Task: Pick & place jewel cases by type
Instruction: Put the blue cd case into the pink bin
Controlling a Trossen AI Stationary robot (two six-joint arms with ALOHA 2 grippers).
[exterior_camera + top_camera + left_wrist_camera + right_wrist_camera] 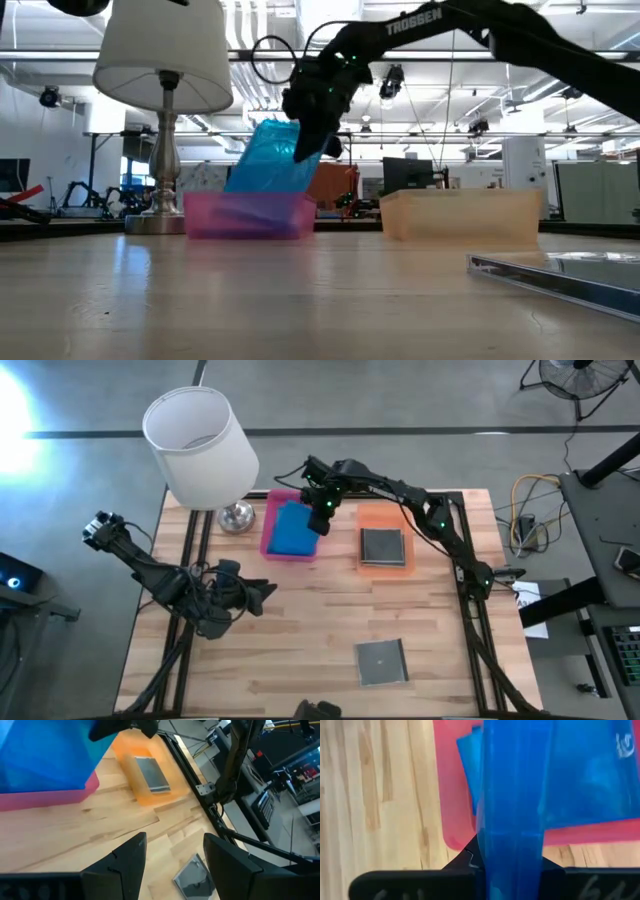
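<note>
High view, right gripper (322, 512): clamped on a tilted blue jewel case (268, 155) over the pink tray (270, 530).
Left gripper (172, 851): fingers spread, holding nothing, waiting near the table's left.

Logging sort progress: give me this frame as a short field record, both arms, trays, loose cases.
right gripper: over the pink tray, shut on a tilted blue jewel case
pink tray contents: another blue case lying inside
orange tray: one grey case inside
loose on table: one grey case at the near edge
left gripper: open, waiting over the table's left side, holding nothing
other: lamp at the far left corner
</note>
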